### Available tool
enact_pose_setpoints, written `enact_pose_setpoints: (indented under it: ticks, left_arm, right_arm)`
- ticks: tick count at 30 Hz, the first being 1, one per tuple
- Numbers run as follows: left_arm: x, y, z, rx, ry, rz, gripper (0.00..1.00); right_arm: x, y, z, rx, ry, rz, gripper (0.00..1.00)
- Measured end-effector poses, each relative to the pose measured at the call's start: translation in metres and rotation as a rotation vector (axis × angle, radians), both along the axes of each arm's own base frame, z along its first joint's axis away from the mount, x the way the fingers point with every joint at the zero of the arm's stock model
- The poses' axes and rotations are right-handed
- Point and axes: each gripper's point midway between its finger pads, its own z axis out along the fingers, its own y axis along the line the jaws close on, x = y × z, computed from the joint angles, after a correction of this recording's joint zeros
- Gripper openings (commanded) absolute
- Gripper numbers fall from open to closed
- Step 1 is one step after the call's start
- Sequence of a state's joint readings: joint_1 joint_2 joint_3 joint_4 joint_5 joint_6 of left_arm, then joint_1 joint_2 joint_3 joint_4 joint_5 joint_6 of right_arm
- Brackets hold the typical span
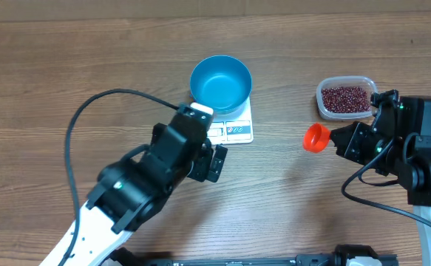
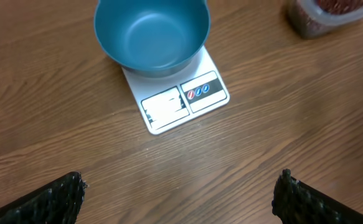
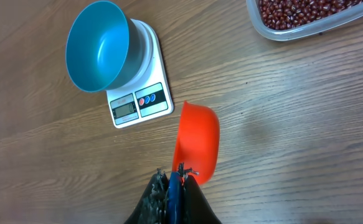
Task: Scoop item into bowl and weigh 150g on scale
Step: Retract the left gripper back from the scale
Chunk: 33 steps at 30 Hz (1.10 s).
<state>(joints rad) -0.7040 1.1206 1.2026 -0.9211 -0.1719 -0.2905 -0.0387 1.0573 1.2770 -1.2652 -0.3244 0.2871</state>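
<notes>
From overhead you see the blue bowl (image 1: 221, 83) sitting on the white scale (image 1: 233, 128), with the red-brown beans (image 1: 345, 98) in a clear container (image 1: 321, 100) off to the scale's right. At the left wrist, your left gripper (image 2: 180, 182) gapes wide and empty, near the scale. At the right wrist, your right gripper (image 3: 172, 185) pinches the empty orange scoop (image 3: 198, 142) by its handle, right of the scale.

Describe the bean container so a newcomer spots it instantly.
Find the round bright blue plastic bowl on the flat white scale mid-table. Toward the right arm sits a clear rounded-rectangular plastic tub, alone in holding dark red-brown beans.
</notes>
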Motion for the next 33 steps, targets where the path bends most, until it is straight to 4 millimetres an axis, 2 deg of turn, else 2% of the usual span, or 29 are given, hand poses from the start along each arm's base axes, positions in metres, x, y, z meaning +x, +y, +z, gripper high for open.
enact_pose_setpoints:
  ticks: [5,13,33]
  left_arm:
    - [-0.003,0.005,0.012,-0.070,-0.008,0.025,0.99]
    - [-0.005,0.003,0.012,-0.091,0.004,0.024,0.99]
    - [0.003,-0.003,-0.008,-0.046,0.060,0.026,0.99]
  right_arm:
    - [0.000,0.000,0.000,0.000,-0.001,0.000,0.04]
    - [0.002,0.000,0.001,0.000,-0.010,0.000,0.04]
    - [0.004,0.000,0.003,-0.011,-0.024,0.015,0.04]
